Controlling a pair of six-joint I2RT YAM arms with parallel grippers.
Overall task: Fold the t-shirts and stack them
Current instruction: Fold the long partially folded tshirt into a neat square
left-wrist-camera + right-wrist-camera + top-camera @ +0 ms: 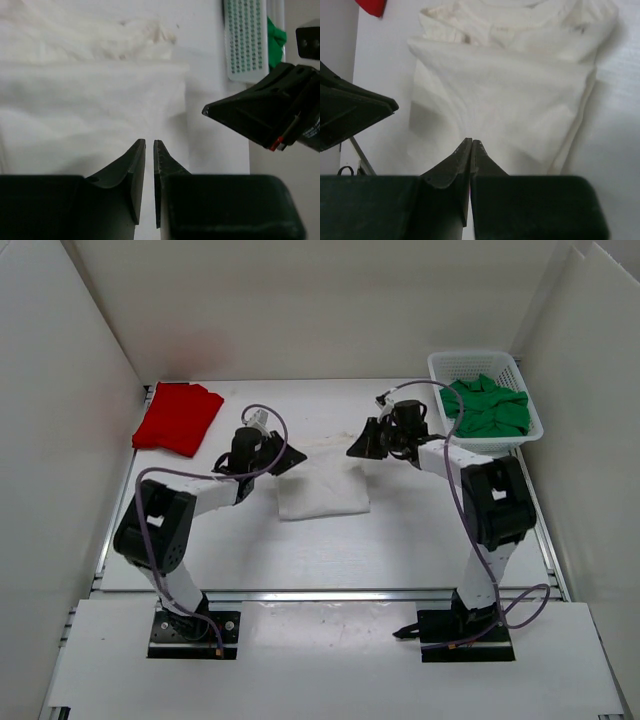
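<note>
1. I see a white worktop (pixel 400 540) walled in by white panels.
2. The white t-shirt (pixel 322 492) lies folded at the centre, between my two arms.
3. The red t-shirt (pixel 177 417) lies folded at the far left; the green t-shirt (pixel 487 407) sits bunched in the white basket (pixel 437 365) at the far right.
4. My left end effector (pixel 149 143) stands a narrow slit apart over the white t-shirt.
5. My right end effector (pixel 471 141) is pressed together above it.
</note>
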